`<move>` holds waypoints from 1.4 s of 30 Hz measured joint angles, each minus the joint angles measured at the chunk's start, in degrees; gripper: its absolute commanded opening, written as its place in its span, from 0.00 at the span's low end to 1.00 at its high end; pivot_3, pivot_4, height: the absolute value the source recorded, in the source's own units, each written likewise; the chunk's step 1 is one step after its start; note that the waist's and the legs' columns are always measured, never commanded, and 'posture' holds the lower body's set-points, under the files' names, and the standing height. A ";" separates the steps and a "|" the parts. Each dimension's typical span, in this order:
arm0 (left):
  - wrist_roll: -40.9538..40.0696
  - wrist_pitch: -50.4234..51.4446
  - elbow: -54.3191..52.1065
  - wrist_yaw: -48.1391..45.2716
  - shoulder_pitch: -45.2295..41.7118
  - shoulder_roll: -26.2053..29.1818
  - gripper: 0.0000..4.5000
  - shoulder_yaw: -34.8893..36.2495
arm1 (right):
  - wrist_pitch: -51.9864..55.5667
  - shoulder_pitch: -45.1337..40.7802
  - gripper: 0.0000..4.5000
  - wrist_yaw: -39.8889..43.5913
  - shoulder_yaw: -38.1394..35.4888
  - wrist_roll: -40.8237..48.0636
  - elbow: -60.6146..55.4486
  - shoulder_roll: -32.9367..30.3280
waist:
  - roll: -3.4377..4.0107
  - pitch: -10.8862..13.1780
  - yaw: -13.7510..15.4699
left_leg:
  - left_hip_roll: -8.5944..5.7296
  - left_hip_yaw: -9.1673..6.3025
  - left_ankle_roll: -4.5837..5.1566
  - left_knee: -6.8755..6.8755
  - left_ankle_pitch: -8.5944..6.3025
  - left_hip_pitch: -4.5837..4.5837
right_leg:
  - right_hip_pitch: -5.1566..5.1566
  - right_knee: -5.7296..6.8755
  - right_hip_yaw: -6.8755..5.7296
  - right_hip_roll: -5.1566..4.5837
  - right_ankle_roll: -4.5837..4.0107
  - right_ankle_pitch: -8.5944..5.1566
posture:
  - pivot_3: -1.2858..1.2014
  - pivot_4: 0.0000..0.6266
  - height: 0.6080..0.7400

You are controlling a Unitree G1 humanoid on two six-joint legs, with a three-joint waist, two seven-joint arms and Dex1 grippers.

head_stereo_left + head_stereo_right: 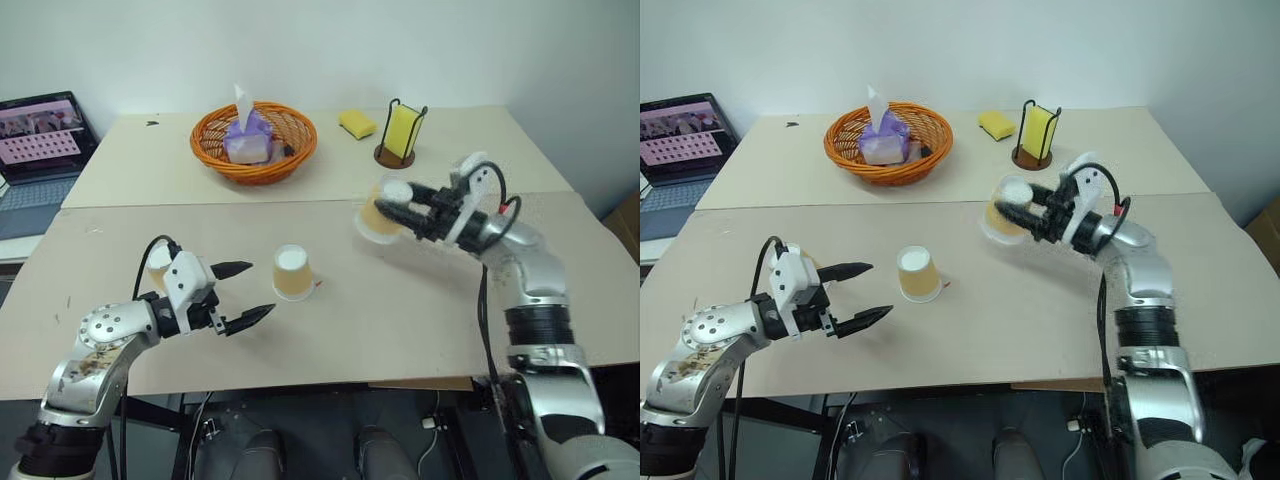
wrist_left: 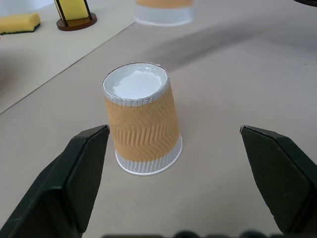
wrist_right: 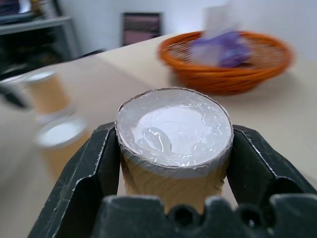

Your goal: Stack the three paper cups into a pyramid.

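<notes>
My right pincer clamps one paper cup upside down above the bench. The standing cup lies toward eight o'clock from it, directly ahead of my wide-open, empty left pincer.

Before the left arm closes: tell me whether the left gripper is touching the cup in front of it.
Apart. The left wrist view shows the left gripper open, bare table showing between each finger and the upside-down cup standing between them.
</notes>
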 measured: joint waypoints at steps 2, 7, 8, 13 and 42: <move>0.00 0.19 -0.11 -0.02 -0.11 0.01 1.00 0.01 | 1.18 2.27 0.62 6.10 3.18 1.08 -1.58 -0.94 | 0.00 0.00 0.00 | 0.01 -0.01 0.00 0.00 0.00 -0.02 | -0.01 0.00 -0.01 0.01 0.00 0.00 | 0.52 0.24 1.00; -0.01 0.30 -0.25 0.03 -0.10 0.07 1.00 0.13 | 0.72 3.85 0.62 12.71 10.27 -0.87 -3.66 -0.90 | -0.01 0.01 0.03 | 0.00 -0.03 0.00 0.05 0.00 -0.02 | -0.01 0.02 -0.02 0.01 0.00 0.00 | 0.52 0.24 1.00; -0.01 0.30 -0.27 0.04 -0.09 0.08 1.00 0.15 | 0.20 3.78 0.62 12.64 10.84 -1.54 -3.36 -0.59 | -0.01 0.01 0.06 | 0.00 -0.03 0.00 0.06 0.00 -0.02 | -0.01 0.02 -0.02 0.01 0.00 0.00 | 0.52 0.24 1.00; -0.04 0.40 -0.82 0.73 0.07 0.11 1.00 0.74 | -6.31 -0.04 0.62 11.13 12.28 -6.01 4.59 3.56 | -0.02 0.02 0.12 | 0.00 -0.02 -0.01 0.06 0.00 -0.03 | -0.02 0.01 -0.01 0.01 0.00 0.00 | 0.52 0.24 1.00; -0.20 1.91 -2.71 2.42 0.55 0.14 1.00 2.10 | -24.22 -13.54 0.62 7.15 8.97 -14.64 33.15 13.34 | -0.02 0.01 -0.28 | 0.03 -0.03 -0.01 0.02 0.00 0.09 | 0.01 0.09 0.00 0.03 -0.03 0.02 | 0.52 0.24 1.00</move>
